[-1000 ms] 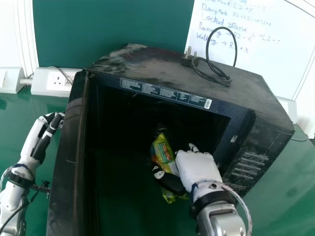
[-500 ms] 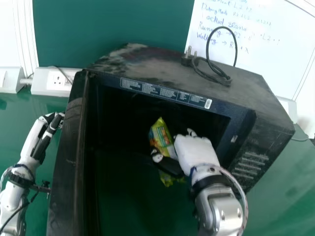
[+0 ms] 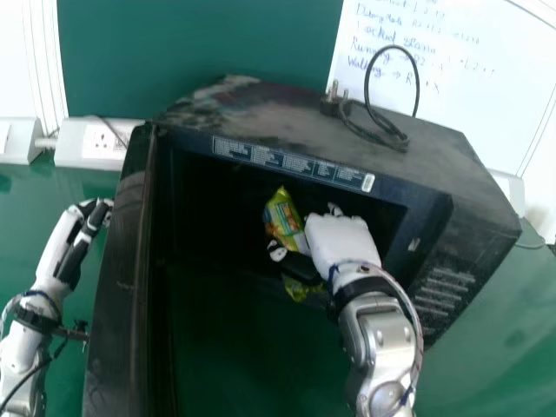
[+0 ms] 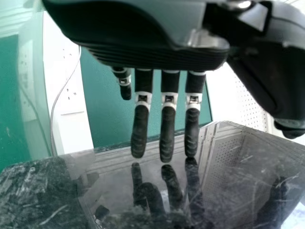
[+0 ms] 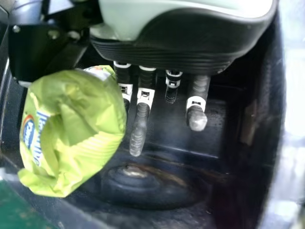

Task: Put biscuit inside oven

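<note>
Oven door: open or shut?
Open: the door stands swung out at the head view's left, and the right hand holds the biscuit packet at the uncovered cavity.

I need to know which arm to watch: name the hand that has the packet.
The right hand: it pinches the yellow-green packet at the oven; the empty left hand is by the open door.
</note>
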### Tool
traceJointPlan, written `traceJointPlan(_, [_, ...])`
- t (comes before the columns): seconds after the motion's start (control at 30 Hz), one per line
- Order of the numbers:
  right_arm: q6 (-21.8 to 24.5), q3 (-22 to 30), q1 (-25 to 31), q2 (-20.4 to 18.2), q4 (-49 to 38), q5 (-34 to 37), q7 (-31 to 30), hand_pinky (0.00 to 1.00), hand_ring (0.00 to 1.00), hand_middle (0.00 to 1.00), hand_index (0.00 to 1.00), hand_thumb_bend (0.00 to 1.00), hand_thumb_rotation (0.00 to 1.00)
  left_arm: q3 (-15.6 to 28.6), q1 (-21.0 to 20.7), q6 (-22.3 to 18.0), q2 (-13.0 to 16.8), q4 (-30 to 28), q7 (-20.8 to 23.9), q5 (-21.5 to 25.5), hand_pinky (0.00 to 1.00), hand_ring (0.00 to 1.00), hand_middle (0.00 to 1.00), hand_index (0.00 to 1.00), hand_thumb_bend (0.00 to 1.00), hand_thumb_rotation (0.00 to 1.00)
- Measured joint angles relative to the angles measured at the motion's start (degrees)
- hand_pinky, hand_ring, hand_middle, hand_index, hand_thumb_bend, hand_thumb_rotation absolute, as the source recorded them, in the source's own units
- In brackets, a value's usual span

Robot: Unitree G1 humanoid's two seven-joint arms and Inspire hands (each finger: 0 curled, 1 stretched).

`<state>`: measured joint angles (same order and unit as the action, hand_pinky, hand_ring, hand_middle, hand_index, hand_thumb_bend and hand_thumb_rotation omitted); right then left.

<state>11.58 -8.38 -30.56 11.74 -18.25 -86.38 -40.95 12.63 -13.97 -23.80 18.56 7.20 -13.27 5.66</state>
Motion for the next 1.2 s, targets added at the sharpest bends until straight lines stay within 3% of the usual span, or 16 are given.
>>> traceJointPlan(0.63, [1.34,-4.40,-5.53,5.63,15.93,8.72,13.85,0.11,0.18,0.47,0.49,0.53,0.00,0.00,0.18,0.10,-0.26,-0.16,-0.07,0.16,0.29,0.36,0.45,0.48,0.51,0.05])
traceJointPlan(1.2, [-0.27,-9.04,-13.27,8.98,37.50,16.99,35.60,0.10,0.16,0.47,0.49,0.53,0.00,0.00,0.27,-0.14,-0.23,-0.11,-0.12,0.10,0.29,0.36,0.44,0.48,0.51,0.05])
